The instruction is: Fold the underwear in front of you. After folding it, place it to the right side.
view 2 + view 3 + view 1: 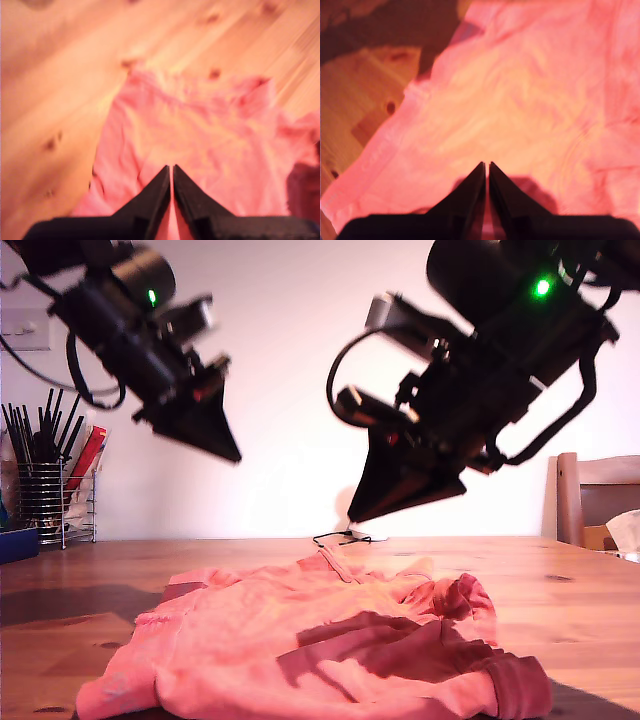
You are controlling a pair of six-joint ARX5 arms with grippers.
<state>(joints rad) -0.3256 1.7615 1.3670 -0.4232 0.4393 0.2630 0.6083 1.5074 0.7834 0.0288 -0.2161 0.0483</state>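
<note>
One pair of underwear [330, 645] lies crumpled on the table [560, 590]; its waistband lettering is too faint to read. My first gripper [172, 172] and my second gripper [487, 169] hang above it, both jaws closed and empty.

Underwear [330, 650] on wooden table [560, 590]

My first hand [172, 175] is raised, jaws pressed together, holding nothing. My second hand [487, 172] likewise: aloft, jaws together, empty.
</note>
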